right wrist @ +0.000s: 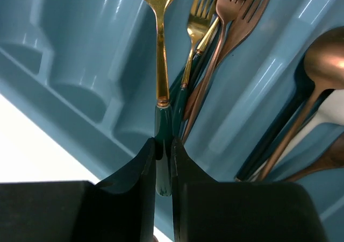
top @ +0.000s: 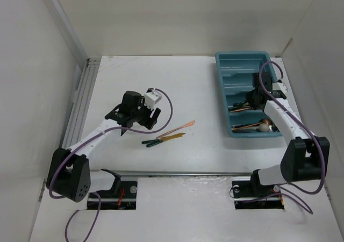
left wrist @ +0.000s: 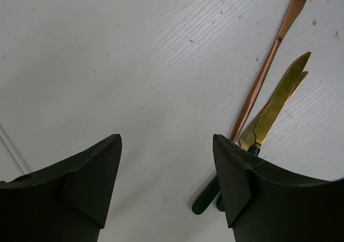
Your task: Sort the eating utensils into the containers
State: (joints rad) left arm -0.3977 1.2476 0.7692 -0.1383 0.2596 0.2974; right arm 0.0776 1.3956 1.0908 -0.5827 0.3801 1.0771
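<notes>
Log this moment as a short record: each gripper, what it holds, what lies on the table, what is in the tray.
left gripper: open, empty, over the table beside the loose utensils
right gripper: shut on gold spoon, fingers on its green handle, over the tray
on table: copper utensil; gold knives with green handles
in tray: forks; copper spoons in the next slot

We are seeing bright, even overhead light flattening the white tabletop (top: 161, 86), casting only soft shadows. Glare is streaking the teal tray (right wrist: 80, 48) and the gold spoon (right wrist: 159, 48), and the tabletop is blowing out white in the right wrist view's lower left.
</notes>
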